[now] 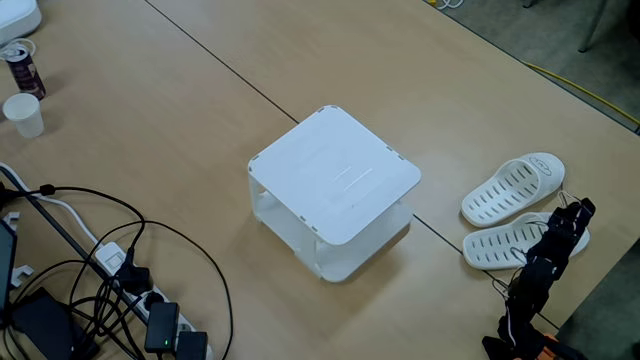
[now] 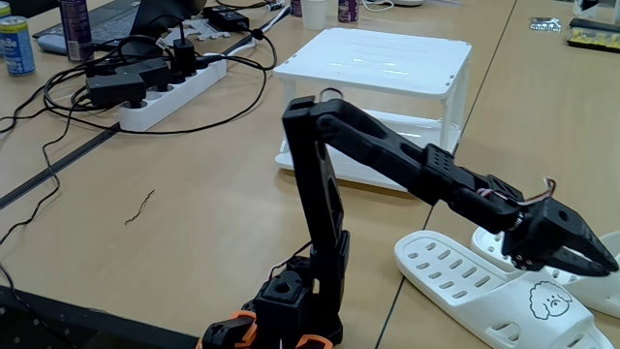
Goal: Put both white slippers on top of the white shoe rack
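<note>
The white shoe rack (image 1: 335, 185) (image 2: 373, 63) stands mid-table with nothing on its top shelf. Both white slippers lie side by side on the table to its right in a fixed view: one (image 1: 513, 188) farther back, one (image 1: 505, 245) partly under the black arm. In a fixed view from behind the arm, the near slipper (image 2: 475, 286) shows its cloud face, and the other slipper (image 2: 489, 240) lies beyond it. My gripper (image 1: 575, 213) (image 2: 603, 267) hovers low over the slippers, its dark jaws close together. Whether they hold anything is unclear.
A power strip (image 2: 160, 97) and tangled black cables (image 1: 110, 270) cover the table's left side. A white cup (image 1: 24, 113) and a can (image 1: 22, 68) stand at the far left. A table seam (image 1: 210, 55) runs diagonally behind the rack.
</note>
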Motion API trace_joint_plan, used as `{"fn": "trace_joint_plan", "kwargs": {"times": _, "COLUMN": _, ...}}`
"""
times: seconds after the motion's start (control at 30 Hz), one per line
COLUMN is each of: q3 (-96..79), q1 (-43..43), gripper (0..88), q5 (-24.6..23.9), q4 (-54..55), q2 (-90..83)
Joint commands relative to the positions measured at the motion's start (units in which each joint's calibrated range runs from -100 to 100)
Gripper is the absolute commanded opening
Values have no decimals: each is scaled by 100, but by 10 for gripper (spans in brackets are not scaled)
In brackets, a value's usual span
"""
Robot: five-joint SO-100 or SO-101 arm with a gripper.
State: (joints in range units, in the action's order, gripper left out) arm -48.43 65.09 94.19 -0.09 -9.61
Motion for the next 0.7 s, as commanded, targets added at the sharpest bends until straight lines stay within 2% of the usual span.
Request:
{"fn": "trace_joint_plan", "kwargs": {"times": 0.0, "q3": 878, "q1": 70, "gripper": 8, "q5": 270, "q4": 69, "q2": 485}}
{"fn": "trace_joint_plan", "kwargs": {"times": 0.2, "q3": 1546, "q1": 168, "gripper": 8, "q5": 581, "q4": 69, "q2": 1352}}
{"fn": "trace_joint_plan", "kwargs": {"times": 0.33, "q3": 1500, "q1": 341, "gripper": 8, "q5": 581, "q4": 52, "q2": 1705}}
{"fn": "trace_joint_plan", "kwargs": {"times": 0.67, "q3": 48, "q1": 423, "gripper": 8, "q5": 581, "q4": 9, "q2": 1260}}
